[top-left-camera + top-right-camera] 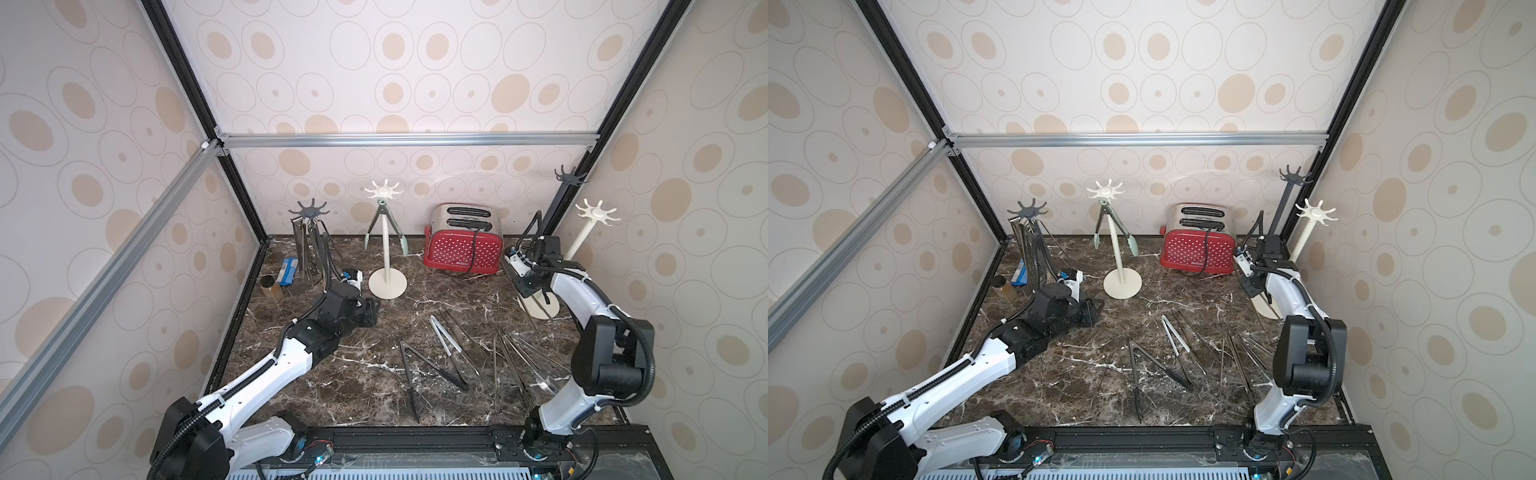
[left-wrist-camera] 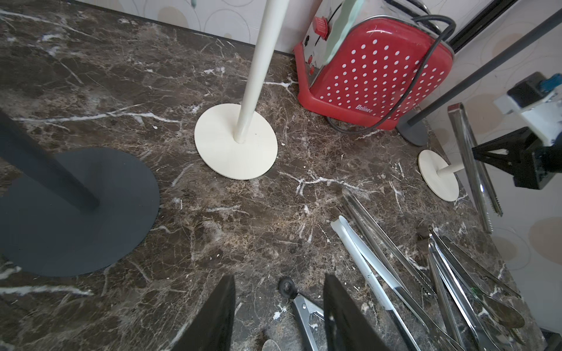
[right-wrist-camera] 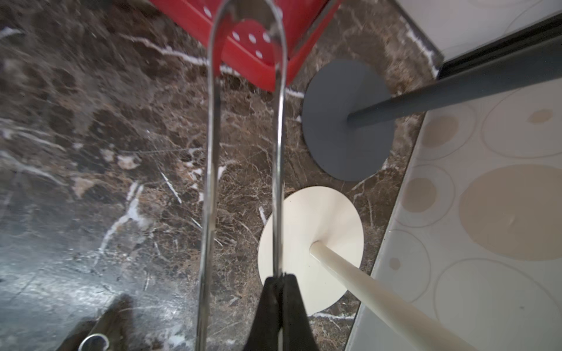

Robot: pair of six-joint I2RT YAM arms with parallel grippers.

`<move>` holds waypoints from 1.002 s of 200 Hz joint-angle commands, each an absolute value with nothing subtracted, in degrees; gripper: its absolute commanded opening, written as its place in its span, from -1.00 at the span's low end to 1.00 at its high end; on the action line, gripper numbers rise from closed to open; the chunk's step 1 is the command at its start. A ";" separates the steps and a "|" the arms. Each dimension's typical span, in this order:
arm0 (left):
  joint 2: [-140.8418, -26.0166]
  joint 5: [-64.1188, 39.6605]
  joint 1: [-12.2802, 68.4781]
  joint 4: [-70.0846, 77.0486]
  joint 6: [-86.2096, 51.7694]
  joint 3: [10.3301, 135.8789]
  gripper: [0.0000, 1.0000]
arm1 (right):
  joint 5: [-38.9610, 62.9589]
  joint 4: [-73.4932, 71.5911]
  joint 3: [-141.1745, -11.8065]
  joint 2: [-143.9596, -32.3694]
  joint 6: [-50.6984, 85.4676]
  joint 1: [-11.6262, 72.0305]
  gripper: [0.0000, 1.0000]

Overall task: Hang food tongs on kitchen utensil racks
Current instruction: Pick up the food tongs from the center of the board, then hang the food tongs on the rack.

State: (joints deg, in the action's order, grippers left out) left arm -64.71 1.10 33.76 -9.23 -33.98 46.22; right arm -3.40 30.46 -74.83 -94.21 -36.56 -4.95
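One arm of steel tongs (image 3: 211,158) was pinched in closed right gripper (image 3: 279,278), just right of toaster (image 1: 461,249), beside cream rack (image 1: 597,213). Well above table (image 1: 332,374) left of toaster, left gripper (image 2: 278,282) was seen half open, apparently empty. In front of toaster, loose tongs (image 1: 449,353) were scattered.

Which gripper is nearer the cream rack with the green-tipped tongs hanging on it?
Left. The left gripper is held well above the table near that cream rack, jaws open. The right gripper, shut on steel tongs, is past the toaster, by the other cream rack.
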 commanded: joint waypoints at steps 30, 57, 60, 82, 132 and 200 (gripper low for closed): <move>-61.97 2.40 33.40 -9.65 -33.13 43.79 -0.06 | -1.21 29.32 -76.37 -85.16 -29.56 3.59 -1.00; -61.39 1.06 33.35 -7.89 -33.10 42.27 -0.06 | -0.91 29.07 -79.82 -83.20 -23.52 9.80 -1.00; -61.37 0.87 33.37 -7.68 -33.05 42.13 -0.06 | -0.69 29.00 -80.18 -83.05 -22.94 10.49 -1.00; -61.14 -0.29 33.34 -6.47 -32.79 41.11 -0.06 | 3.33 29.16 -83.86 -83.08 -19.05 14.58 -1.00; -60.26 -1.37 33.40 -4.62 -32.61 39.14 -0.07 | 11.85 27.28 -92.41 -86.99 -11.78 20.25 -1.00; -60.02 -2.02 33.39 -4.12 -32.78 38.35 -0.08 | 19.13 26.87 -103.71 -96.27 -10.77 22.50 -1.00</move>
